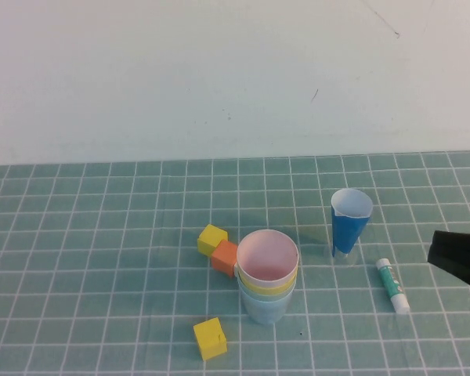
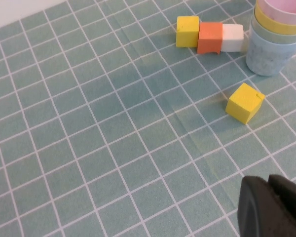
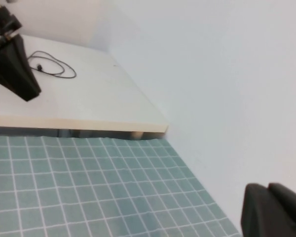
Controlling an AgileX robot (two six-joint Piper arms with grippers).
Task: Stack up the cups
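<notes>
The cups stand nested in one stack at the middle front of the table. The pink cup (image 1: pixel 267 257) is on top, the yellow cup (image 1: pixel 268 287) under it and the light blue cup (image 1: pixel 265 307) at the bottom. A pale green cup shows between the yellow and light blue cups. The stack also shows in the left wrist view, with pink (image 2: pixel 286 7), yellow (image 2: pixel 278 23), pale green and light blue (image 2: pixel 269 52). My left gripper (image 2: pixel 269 183) is shut and empty, high over the mat, well to the left of the stack. My right gripper (image 1: pixel 439 252) is shut and empty at the right edge; it also shows in the right wrist view (image 3: pixel 268 190).
A tall dark blue cup (image 1: pixel 350 222) stands right of the stack, with a glue stick (image 1: pixel 392 285) beside it. A yellow cube (image 1: pixel 212 238), an orange cube (image 1: pixel 225 256) and a white cube (image 2: pixel 232 37) lie in a row left of the stack. Another yellow cube (image 1: pixel 210 338) lies in front.
</notes>
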